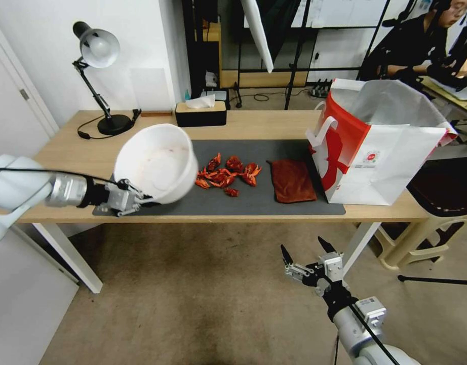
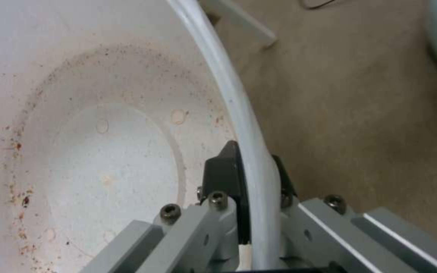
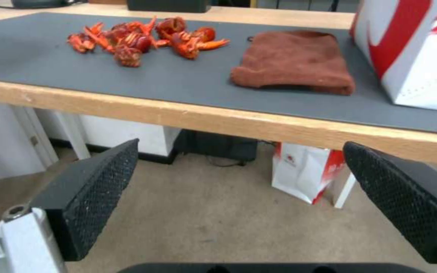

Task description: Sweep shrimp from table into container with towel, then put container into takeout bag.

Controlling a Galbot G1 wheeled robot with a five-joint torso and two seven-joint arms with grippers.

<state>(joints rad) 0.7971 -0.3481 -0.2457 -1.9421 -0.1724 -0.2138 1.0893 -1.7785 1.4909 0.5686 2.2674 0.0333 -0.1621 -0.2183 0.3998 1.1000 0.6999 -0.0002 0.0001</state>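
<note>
White plastic filled the left of the scene: the bowl (image 1: 156,163) was held tilted above the left end of the grey mat (image 1: 274,203), its stained inside facing the camera, with the left gripper (image 1: 138,196) clamped on its lower rim. In the left wrist view the black fingers (image 2: 224,172) pinched that rim (image 2: 249,151) from both sides, and reddish specks dotted the bowl's bottom. The shrimp (image 1: 227,175) lay in a loose heap on the mat just beside the raised bowl, some pieces touching each other and one small piece a little apart toward the near edge. The rust-brown towel (image 1: 293,180) lay flat on the mat to the right of the heap, between the shrimp and the takeout bag (image 1: 380,147). The bag stood upright and open at the right end of the table (image 1: 86,152), its red side panel facing the towel. The right gripper (image 1: 304,253) hung below and in front of the table edge, over the floor, its fingers spread wide and holding nothing. From the right wrist view the textured pads (image 3: 97,193) framed the table edge, the shrimp (image 3: 137,38) and the towel (image 3: 294,62).
</note>
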